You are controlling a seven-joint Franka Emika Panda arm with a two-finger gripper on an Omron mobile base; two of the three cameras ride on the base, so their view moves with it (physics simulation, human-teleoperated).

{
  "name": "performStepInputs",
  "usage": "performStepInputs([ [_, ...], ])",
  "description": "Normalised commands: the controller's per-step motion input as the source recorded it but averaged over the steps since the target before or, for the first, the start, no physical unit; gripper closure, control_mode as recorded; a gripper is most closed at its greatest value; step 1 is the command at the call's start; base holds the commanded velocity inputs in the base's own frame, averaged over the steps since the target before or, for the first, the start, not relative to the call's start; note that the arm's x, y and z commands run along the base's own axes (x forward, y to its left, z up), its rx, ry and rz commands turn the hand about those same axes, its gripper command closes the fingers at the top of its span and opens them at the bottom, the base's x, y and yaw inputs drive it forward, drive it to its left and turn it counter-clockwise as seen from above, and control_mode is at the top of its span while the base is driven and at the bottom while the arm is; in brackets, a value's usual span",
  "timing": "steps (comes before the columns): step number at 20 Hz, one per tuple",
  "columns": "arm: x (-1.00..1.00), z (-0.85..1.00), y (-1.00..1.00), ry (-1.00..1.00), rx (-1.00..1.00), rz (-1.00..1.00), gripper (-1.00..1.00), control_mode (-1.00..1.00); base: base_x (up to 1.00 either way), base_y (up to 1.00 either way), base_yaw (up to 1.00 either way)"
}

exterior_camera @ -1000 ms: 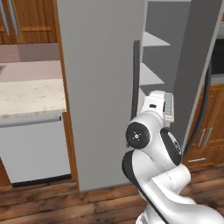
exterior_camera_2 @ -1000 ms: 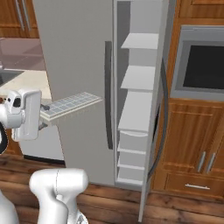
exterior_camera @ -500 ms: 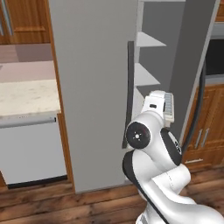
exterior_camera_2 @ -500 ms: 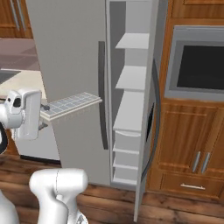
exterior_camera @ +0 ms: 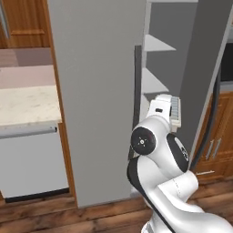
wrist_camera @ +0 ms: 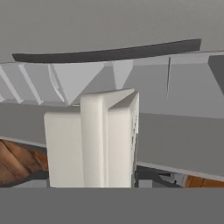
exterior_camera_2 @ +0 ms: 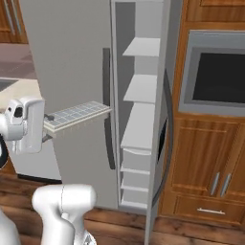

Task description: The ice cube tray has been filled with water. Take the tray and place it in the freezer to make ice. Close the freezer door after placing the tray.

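The ice cube tray (exterior_camera_2: pixel 80 115) is a pale grey-blue grid held level at chest height, and my gripper (exterior_camera_2: pixel 49 125) is shut on its near end. From the left base view the tray (exterior_camera: pixel 175 111) shows just past the white hand. In the hand view the tray (wrist_camera: pixel 94 140) appears end-on as a pale block. The tray's far end points toward the freezer (exterior_camera_2: pixel 142 88), which stands open with white shelves and drawers; its shelves (exterior_camera: pixel 157 82) also show on the other side. The freezer door (exterior_camera_2: pixel 161 119) hangs open, edge-on, to the right of the compartment.
The wider closed fridge door (exterior_camera: pixel 95 91) with its dark handle (exterior_camera_2: pixel 106 105) is right behind the tray. A stone counter (exterior_camera: pixel 27 102) over a grey dishwasher (exterior_camera: pixel 29 164) lies left. A wall oven (exterior_camera_2: pixel 215 72) and wood cabinets (exterior_camera_2: pixel 206 167) stand right of the open door.
The base has driven: the fridge and freezer have slid left in both base views and look slightly nearer. The arm keeps the same pose with the tray in its grip.
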Motion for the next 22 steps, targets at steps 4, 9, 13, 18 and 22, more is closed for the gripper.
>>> performStepInputs([
  [4, 0.00, 0.00, 0.00, 0.00, 0.00, 0.00, 1.00, 1.00, 0.45, -0.34, 0.00],
  [9, 0.00, 0.00, 0.00, 0.00, 0.00, 0.00, 1.00, 1.00, 0.48, -0.36, 0.00],
  [13, 0.00, 0.00, 0.00, 0.00, 0.00, 0.00, 1.00, 1.00, 0.51, -0.31, 0.00],
  [18, 0.00, 0.00, 0.00, 0.00, 0.00, 0.00, 1.00, 1.00, 0.51, -0.27, 0.00],
  [22, 0.00, 0.00, 0.00, 0.00, 0.00, 0.00, 1.00, 1.00, 0.44, -0.26, 0.00],
])
